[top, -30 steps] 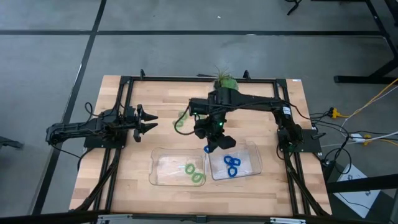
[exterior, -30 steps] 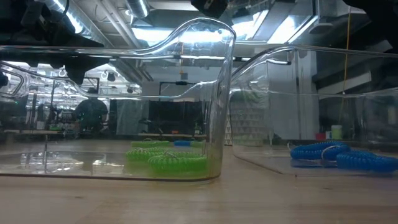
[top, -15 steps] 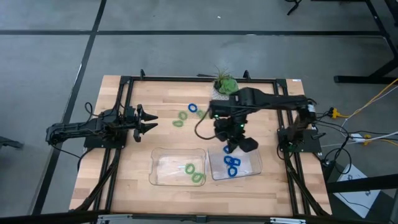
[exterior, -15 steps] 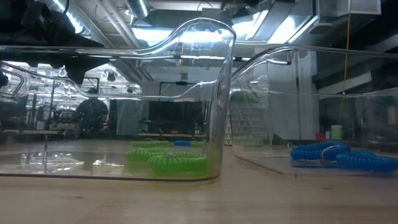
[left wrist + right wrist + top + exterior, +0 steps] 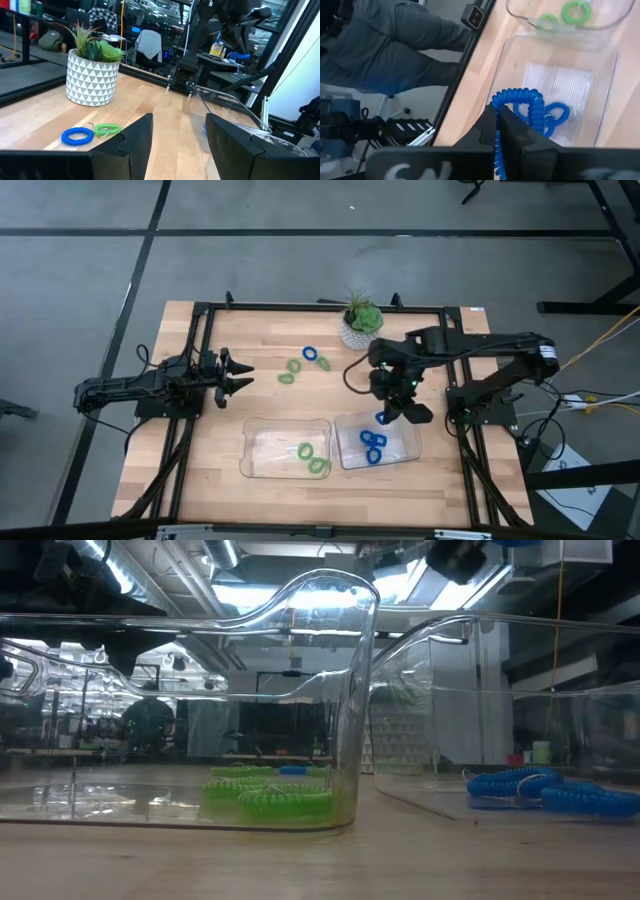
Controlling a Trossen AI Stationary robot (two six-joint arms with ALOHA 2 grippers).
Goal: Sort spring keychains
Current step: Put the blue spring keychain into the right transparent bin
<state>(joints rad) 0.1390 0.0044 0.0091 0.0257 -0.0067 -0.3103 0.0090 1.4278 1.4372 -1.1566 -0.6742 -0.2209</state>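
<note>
I see a blue spring keychain (image 5: 516,100) pinched in my right tool (image 5: 385,418), whose fingers are closed tight on its coil; the loop hangs stretched below the fingertips, over the 12 o'clock edge of the right clear tray (image 5: 408,448). Its coils are bright blue and springy, pulled slightly out of round by the grip. Below it, in that same tray, lie more blue keychains (image 5: 373,446) bunched together. The left clear tray (image 5: 262,452), just beside it at 9 o'clock, holds light green keychains (image 5: 313,459) near its right wall. Farther out on the tabletop (image 5: 250,335), toward 11 o'clock from the trays, loose green keychains (image 5: 291,371) and one loose blue keychain (image 5: 310,354) lie near each other, with a potted plant (image 5: 361,320) at 12 o'clock by the far edge. My left tool (image 5: 240,374) waits at 9 o'clock, well apart from everything, fingers spread and holding nothing.
</note>
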